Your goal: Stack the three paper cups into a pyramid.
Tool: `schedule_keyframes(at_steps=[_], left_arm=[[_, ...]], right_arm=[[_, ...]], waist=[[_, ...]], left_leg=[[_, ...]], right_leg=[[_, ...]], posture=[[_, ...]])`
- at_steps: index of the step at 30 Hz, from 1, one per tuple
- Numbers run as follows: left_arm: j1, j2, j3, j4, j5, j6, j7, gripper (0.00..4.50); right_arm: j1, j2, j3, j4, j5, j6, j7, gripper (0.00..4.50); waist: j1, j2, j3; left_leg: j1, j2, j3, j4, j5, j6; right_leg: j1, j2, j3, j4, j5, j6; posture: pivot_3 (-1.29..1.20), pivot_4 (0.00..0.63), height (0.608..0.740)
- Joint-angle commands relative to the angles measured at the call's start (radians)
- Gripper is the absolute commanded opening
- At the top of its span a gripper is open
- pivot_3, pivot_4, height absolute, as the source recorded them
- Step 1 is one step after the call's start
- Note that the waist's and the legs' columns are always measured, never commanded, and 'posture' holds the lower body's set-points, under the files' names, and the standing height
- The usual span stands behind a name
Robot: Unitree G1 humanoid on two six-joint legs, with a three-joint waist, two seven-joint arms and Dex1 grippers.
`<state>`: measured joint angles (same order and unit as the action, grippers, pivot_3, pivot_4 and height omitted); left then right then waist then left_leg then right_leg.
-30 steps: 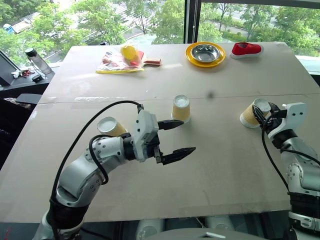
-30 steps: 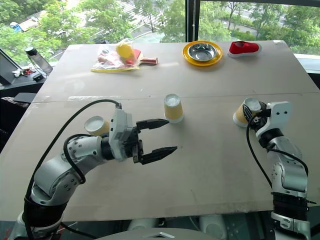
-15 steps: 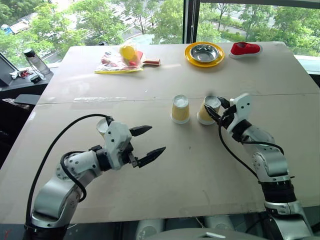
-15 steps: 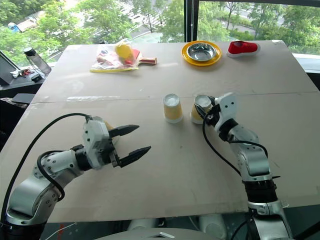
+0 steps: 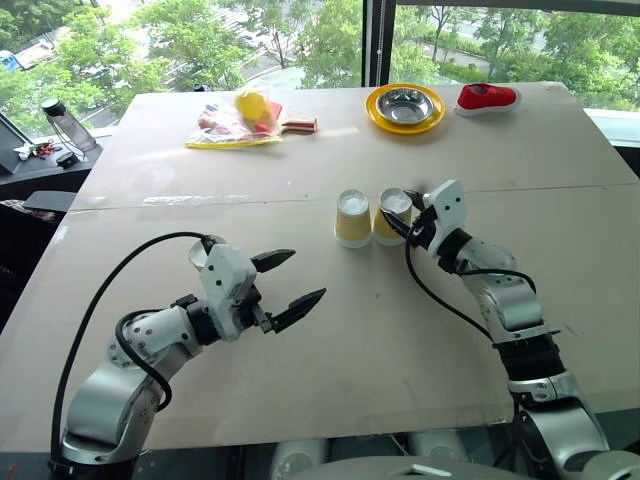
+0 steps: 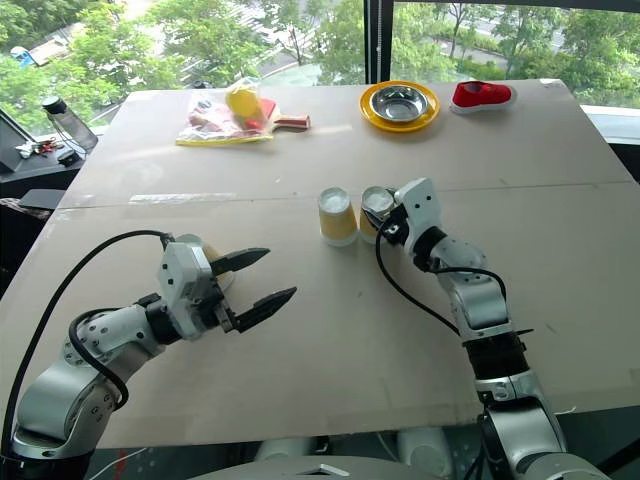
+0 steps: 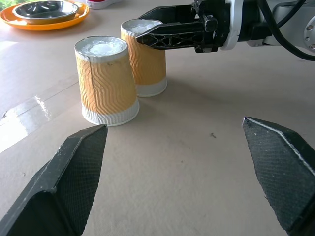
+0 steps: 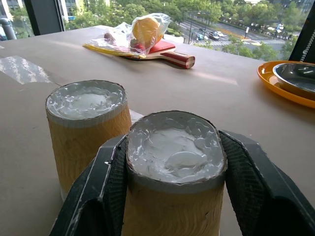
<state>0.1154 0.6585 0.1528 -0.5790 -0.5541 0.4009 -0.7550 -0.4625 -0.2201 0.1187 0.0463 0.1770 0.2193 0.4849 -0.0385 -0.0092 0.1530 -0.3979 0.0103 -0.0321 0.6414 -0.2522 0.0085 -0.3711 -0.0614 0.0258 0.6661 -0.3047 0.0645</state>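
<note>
We see 2 of the paper cups standing upside down just beside each other near the middle of the table point(image 5: 560, 330): the free cup point(image 5: 352, 217) on the left and the gripped cup point(image 5: 392, 215) on the right. Our right gripper point(image 8: 174, 162) is clamped on the gripped cup, 1 finger on each side of it near its upturned base. Our left gripper point(image 5: 285, 283) hangs over the near left part of the table with its jaws spread wide and nothing between them. The third cup point(image 6: 205, 252) sits behind that gripper, mostly hidden. At the far edge lie a yellow plate point(image 5: 405, 108) with a steel bowl, a red shoe point(image 5: 486, 97) and a paddle point(image 5: 290, 124).
</note>
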Motion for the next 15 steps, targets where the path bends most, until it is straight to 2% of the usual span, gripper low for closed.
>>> schedule_keyframes(at_steps=[1, 2, 5, 6, 9, 13, 15], left_arm=[[-0.007, -0.009, 0.020, -0.043, -0.001, -0.028, 0.011, 4.50], [-0.009, -0.013, 0.021, -0.043, 0.000, -0.031, 0.016, 4.50], [-0.005, -0.038, 0.025, -0.057, 0.012, -0.042, 0.055, 4.50], [-0.002, -0.045, 0.025, -0.061, 0.017, -0.047, 0.064, 4.50], [0.013, -0.083, 0.042, -0.073, 0.043, -0.061, 0.130, 4.50], [0.076, -0.203, 0.053, -0.155, 0.097, -0.075, 0.295, 4.50], [0.143, -0.265, 0.051, -0.208, 0.125, -0.088, 0.358, 4.50]], right_arm=[[-0.025, 0.001, 0.003, -0.004, -0.009, -0.036, 0.021, 2.53], [-0.025, 0.001, 0.001, -0.002, -0.011, -0.038, 0.020, 3.29], [-0.029, -0.002, -0.024, 0.000, -0.006, -0.051, 0.016, 3.95], [-0.030, -0.005, -0.030, 0.002, -0.005, -0.057, 0.018, 4.33], [-0.023, -0.020, -0.057, -0.018, 0.014, -0.069, 0.029, 4.44], [0.007, -0.081, -0.101, -0.073, 0.063, -0.090, 0.103, 4.44], [0.029, -0.122, -0.135, -0.118, 0.137, -0.063, 0.170, 4.44]], waist=[[0.000, 0.000, 0.000], [0.000, 0.000, 0.000], [0.000, 0.000, 0.000], [0.000, 0.000, 0.000], [0.001, 0.000, 0.000], [0.001, 0.000, 0.000], [0.002, -0.001, 0.000]], left_leg=[[0.000, 0.000, 0.000, 0.000, 0.000, 0.000], [0.000, 0.000, 0.000, 0.000, 0.000, 0.000], [0.000, 0.000, 0.000, 0.000, 0.000, 0.000], [0.000, 0.000, 0.000, 0.000, 0.000, 0.000], [0.000, 0.000, 0.000, 0.000, 0.000, 0.000], [0.000, 0.000, 0.000, 0.000, 0.000, 0.000], [-0.001, 0.000, 0.000, 0.000, 0.000, 0.000]], right_leg=[[0.000, 0.000, 0.000, 0.000, 0.000, 0.000], [0.000, 0.000, 0.000, 0.000, 0.000, 0.000], [0.000, 0.000, 0.000, 0.000, 0.000, 0.000], [0.000, 0.000, 0.000, 0.000, 0.000, 0.000], [0.000, 0.000, 0.000, 0.000, 0.000, 0.000], [0.000, -0.001, 0.000, 0.000, 0.000, 0.000], [0.000, -0.002, 0.000, -0.001, 0.000, 0.000]], posture=[[0.00, 0.150, 0.740], [0.00, 0.150, 0.740], [0.00, 0.150, 0.740], [0.00, 0.150, 0.740], [0.00, 0.150, 0.740], [0.00, 0.150, 0.740], [0.00, 0.150, 0.740]])
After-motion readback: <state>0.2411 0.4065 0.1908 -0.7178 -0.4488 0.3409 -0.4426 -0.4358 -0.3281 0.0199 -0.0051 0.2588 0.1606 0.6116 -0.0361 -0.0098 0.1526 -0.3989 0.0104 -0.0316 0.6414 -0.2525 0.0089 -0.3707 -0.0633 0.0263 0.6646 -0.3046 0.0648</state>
